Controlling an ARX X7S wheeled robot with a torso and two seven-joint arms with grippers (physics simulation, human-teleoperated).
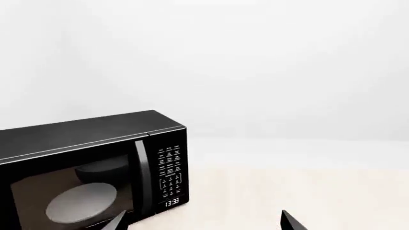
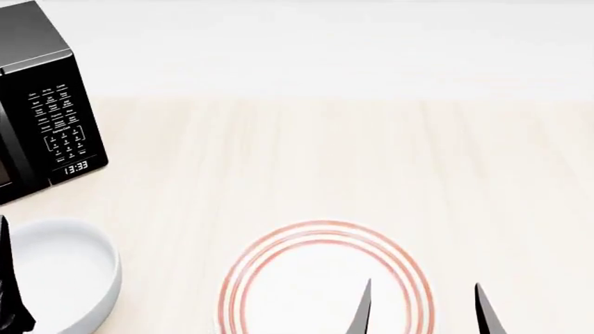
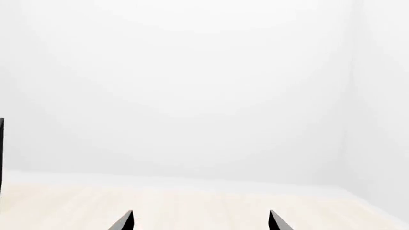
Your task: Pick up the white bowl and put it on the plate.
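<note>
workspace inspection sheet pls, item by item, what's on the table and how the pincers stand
surface: pale wood-grain table, white wall behind.
job's things: white bowl at the near left, upright, resting on the table apart from the plate; the plate is bare.
clutter: black microwave at the far left, door shut, a pale dish inside.
grippers: left pincer open, holds nothing; right pincer open above the plate's near side, holds nothing.
cables: nothing seen.
surroundings: nothing seen beyond plain white walls.
</note>
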